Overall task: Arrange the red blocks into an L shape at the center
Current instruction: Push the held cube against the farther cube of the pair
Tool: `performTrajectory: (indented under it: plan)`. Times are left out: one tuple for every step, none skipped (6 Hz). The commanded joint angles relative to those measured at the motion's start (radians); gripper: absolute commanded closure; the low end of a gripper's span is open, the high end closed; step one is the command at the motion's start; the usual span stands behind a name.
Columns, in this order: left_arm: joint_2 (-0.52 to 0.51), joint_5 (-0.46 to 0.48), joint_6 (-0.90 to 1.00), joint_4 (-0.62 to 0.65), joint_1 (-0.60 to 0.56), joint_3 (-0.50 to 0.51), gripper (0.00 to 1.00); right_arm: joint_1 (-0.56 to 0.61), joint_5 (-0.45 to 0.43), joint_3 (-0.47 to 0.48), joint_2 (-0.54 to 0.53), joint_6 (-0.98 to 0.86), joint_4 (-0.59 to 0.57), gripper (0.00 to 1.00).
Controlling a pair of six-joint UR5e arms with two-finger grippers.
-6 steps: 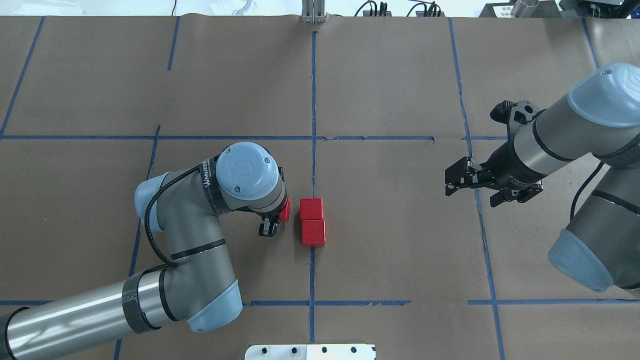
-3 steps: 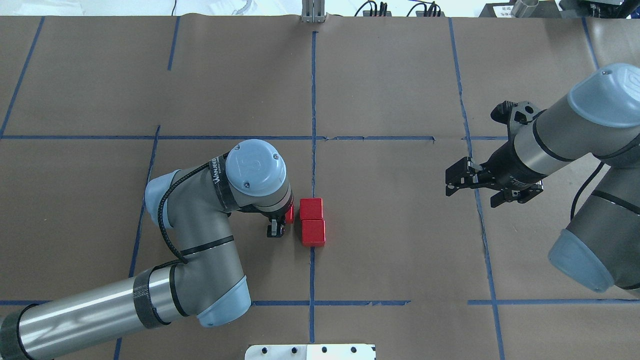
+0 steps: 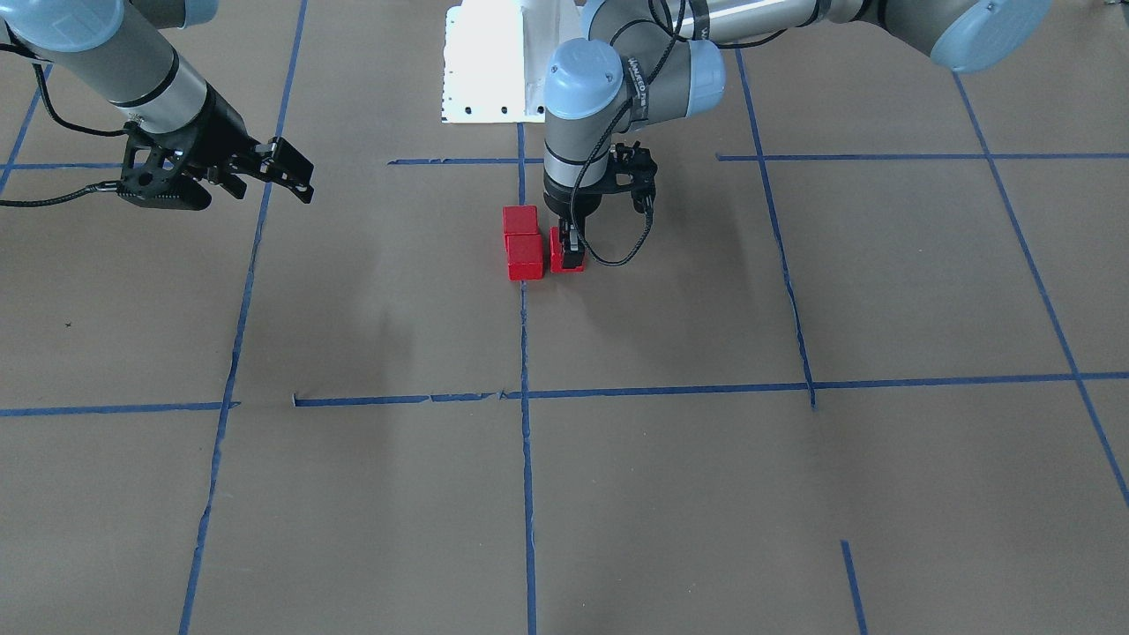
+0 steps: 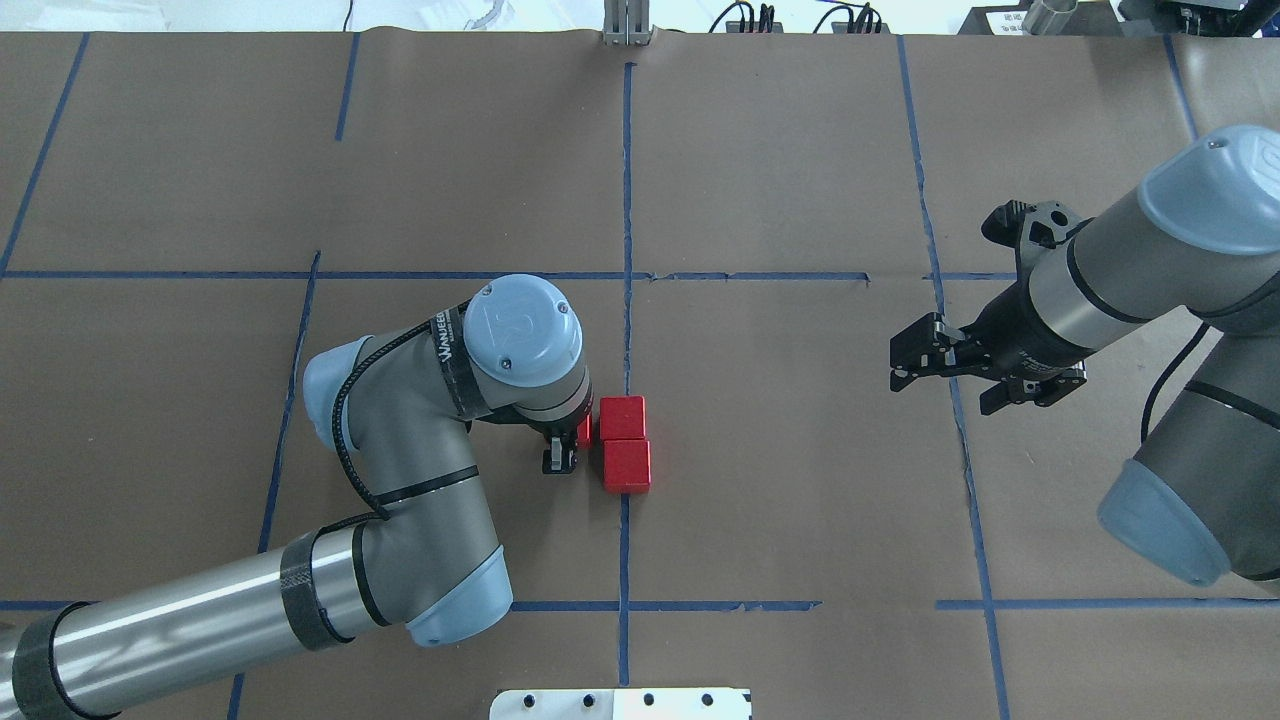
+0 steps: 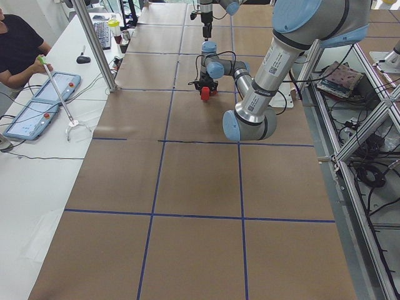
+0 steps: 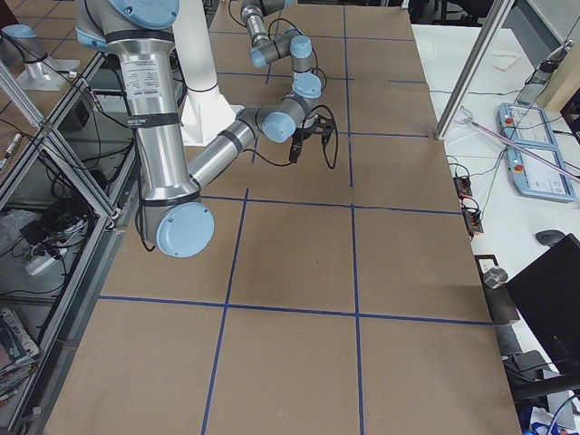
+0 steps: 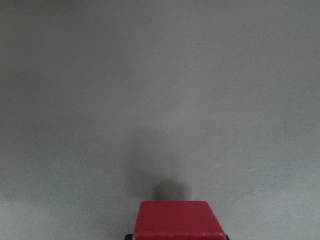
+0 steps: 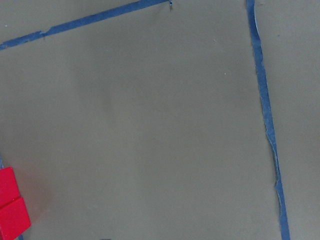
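Two red blocks (image 4: 622, 417) (image 4: 627, 465) lie touching in a short row on the middle blue tape line at the center (image 4: 627, 330); they also show as red blocks (image 3: 520, 220) (image 3: 525, 257). My left gripper (image 4: 566, 447) (image 3: 569, 250) is shut on a third red block (image 4: 583, 431) (image 3: 564, 256), held low just left of the row's far block, with a thin gap. The left wrist view shows this held block (image 7: 175, 219) over bare paper. My right gripper (image 4: 940, 382) (image 3: 231, 187) hangs open and empty far to the right.
The white robot base (image 4: 620, 703) sits at the near edge. A metal post (image 4: 626, 25) stands at the far edge. A person (image 5: 19, 50) sits at a side table with tablets. Blue tape lines cross the brown paper.
My left arm has edged right, bringing the held red block slightly closer to the two blocks on the line. The right arm has not moved.
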Motion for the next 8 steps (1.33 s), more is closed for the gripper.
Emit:
performTrajectory:
  plan:
    - [-0.016, -0.001, -0.028, -0.009, -0.006, 0.025, 1.0, 0.0, 0.0, 0.002, -0.003, 0.001, 0.0, 0.0]
    - [-0.016, -0.001, -0.029, -0.011, -0.006, 0.026, 1.0, 0.0, 0.0, 0.0, -0.004, 0.001, 0.0, 0.0]
    - [-0.016, -0.001, -0.029, -0.011, -0.006, 0.028, 1.0, 0.0, 0.0, -0.001, -0.004, 0.001, 0.0, 0.0]
    - [-0.016, -0.001, -0.029, -0.011, -0.004, 0.028, 1.0, 0.0, 0.0, -0.001, -0.004, 0.001, 0.0, 0.0]
    - [-0.017, -0.002, -0.028, -0.012, -0.004, 0.035, 1.0, 0.0, 0.0, -0.001, -0.004, 0.001, 0.0, 0.0]
    - [-0.017, -0.001, -0.028, -0.012, -0.004, 0.035, 1.0, 0.0, 0.0, -0.001, -0.004, 0.001, 0.0, 0.0]
    - [-0.02, -0.002, -0.026, -0.014, -0.004, 0.035, 1.0, 0.0, 0.0, -0.001, -0.004, 0.001, 0.0, 0.0]
    - [-0.025, -0.002, -0.026, -0.014, -0.004, 0.038, 1.0, 0.0, 0.0, -0.001, -0.004, 0.001, 0.0, 0.0]
